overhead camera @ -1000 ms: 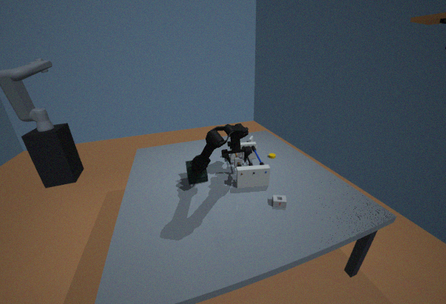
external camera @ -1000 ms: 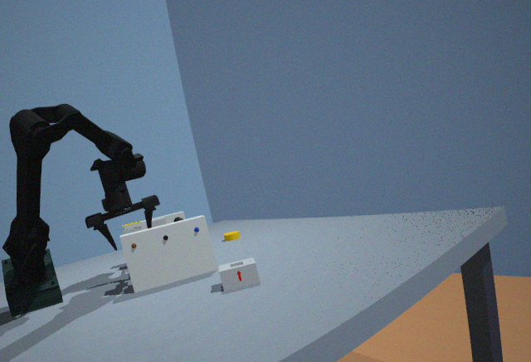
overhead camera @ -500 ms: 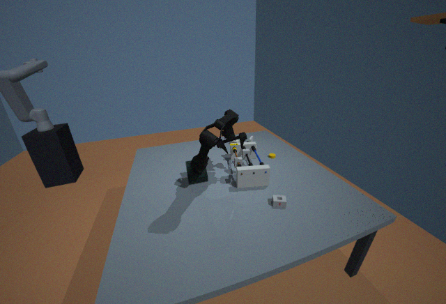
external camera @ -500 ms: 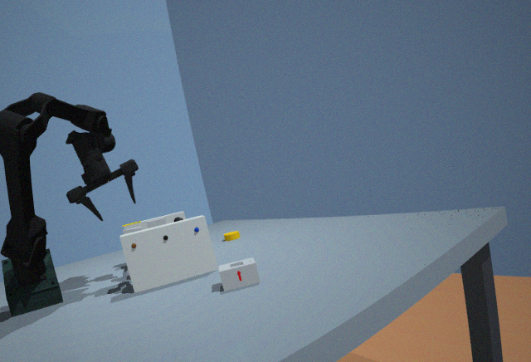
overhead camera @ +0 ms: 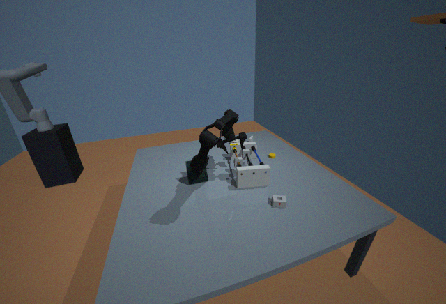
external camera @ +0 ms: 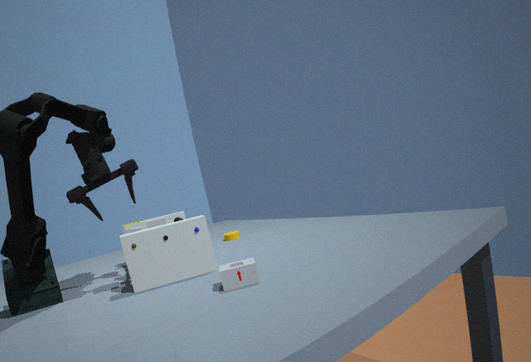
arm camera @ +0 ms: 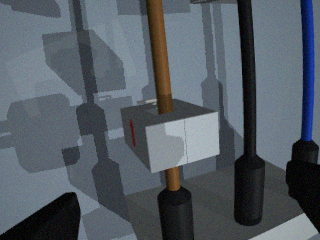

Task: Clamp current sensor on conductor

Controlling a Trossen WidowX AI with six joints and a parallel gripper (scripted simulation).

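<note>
The white sensor (arm camera: 182, 142) (overhead camera: 237, 161) sits round the brown conductor (arm camera: 160, 60) (overhead camera: 235, 153), near the boot at the front panel. Its halves look shut, with a thin seam between them. A red arrow mark (arm camera: 132, 132) is on its left side in the wrist view; which way it points is too small to tell. A yellow marker (overhead camera: 234, 144) is on the rear panel at the brown conductor's far end; its lettering is not readable. My gripper (overhead camera: 235, 151) (external camera: 119, 211) (arm camera: 186, 188) is wide open and empty, above the rack, its fingers apart from the sensor.
The rack's front panel (overhead camera: 252, 177) (external camera: 171, 259) stands below. A black conductor (arm camera: 247, 75) and a blue one (arm camera: 307, 75) run beside the brown one. A white block with a red arrow (overhead camera: 279, 203) (external camera: 248, 278) and a yellow disc (overhead camera: 272, 155) (external camera: 231, 236) lie on the table.
</note>
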